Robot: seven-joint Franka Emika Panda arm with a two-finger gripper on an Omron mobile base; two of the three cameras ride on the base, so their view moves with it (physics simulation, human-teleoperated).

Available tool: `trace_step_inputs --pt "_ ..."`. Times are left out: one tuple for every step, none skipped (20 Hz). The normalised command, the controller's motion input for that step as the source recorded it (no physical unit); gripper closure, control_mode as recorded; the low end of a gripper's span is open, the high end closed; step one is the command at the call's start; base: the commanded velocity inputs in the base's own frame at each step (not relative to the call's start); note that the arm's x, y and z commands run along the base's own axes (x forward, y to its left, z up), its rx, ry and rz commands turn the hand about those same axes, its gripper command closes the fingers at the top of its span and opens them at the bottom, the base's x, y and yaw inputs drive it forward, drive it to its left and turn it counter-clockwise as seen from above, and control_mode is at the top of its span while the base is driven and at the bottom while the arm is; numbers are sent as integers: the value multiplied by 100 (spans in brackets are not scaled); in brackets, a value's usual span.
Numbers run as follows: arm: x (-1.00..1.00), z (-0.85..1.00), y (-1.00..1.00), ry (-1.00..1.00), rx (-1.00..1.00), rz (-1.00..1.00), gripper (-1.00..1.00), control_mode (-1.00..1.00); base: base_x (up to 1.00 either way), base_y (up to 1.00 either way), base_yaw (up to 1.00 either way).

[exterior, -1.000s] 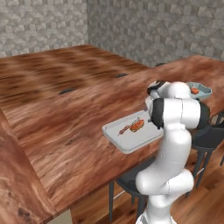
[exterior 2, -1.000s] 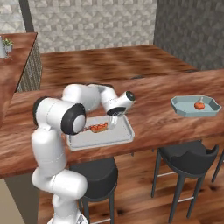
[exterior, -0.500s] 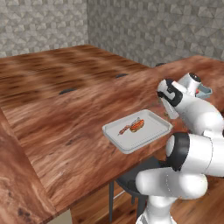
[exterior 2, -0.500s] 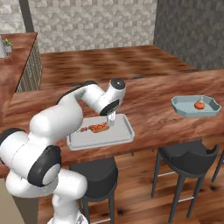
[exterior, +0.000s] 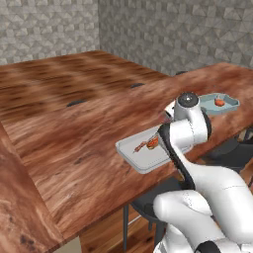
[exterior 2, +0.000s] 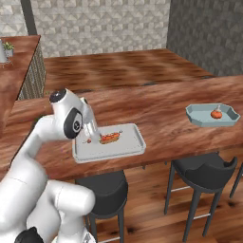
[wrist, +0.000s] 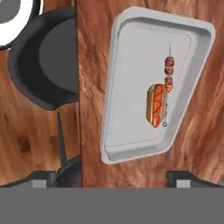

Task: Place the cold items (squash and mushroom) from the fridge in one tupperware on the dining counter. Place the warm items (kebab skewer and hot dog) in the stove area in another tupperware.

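I see the hot dog (wrist: 156,105) lying in the grey tupperware (wrist: 131,140), an orange-red sausage in a tan bun, with the kebab skewer (wrist: 168,70) just beside it: a thin stick carrying a few dark red and brown chunks. In the hand view the two touch or nearly touch along the bun's side; I cannot tell which. Both sit toward one long side of the tray, the other half of its floor bare.

My arm is folded tight over the counter edge, elbow low, the hand above the tupperware (exterior 2: 124,149) and looking straight down on it. From the right base view the gripper (exterior 2: 91,129) hangs over the tray's left end, next to the food (exterior 2: 109,138). Its fingers are spread wide with nothing between them; in the hand view the two tips sit far apart at the bottom edge.

This tupperware (exterior: 132,154) rests at the near edge of the wooden dining counter (exterior: 74,128), above a dark round stool (wrist: 48,61). Well apart along the same counter stands a second, blue-grey tupperware (exterior 2: 195,116) holding a small orange-red item (exterior 2: 216,114) and a small whitish one beside it, both too small for me to identify.
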Motion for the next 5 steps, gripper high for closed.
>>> trace_step_inputs --pt "-100 0 76 0 -58 20 -100 -100 0 0 0" --pt "-100 0 74 0 -56 19 -100 -100 0 0 0" --pt "-100 0 63 0 -50 19 -100 -100 0 0 0" --pt "-100 -3 52 0 -48 19 -100 -100 0 0 0" --pt "-100 -5 45 0 -45 18 -100 -100 0 0 0"
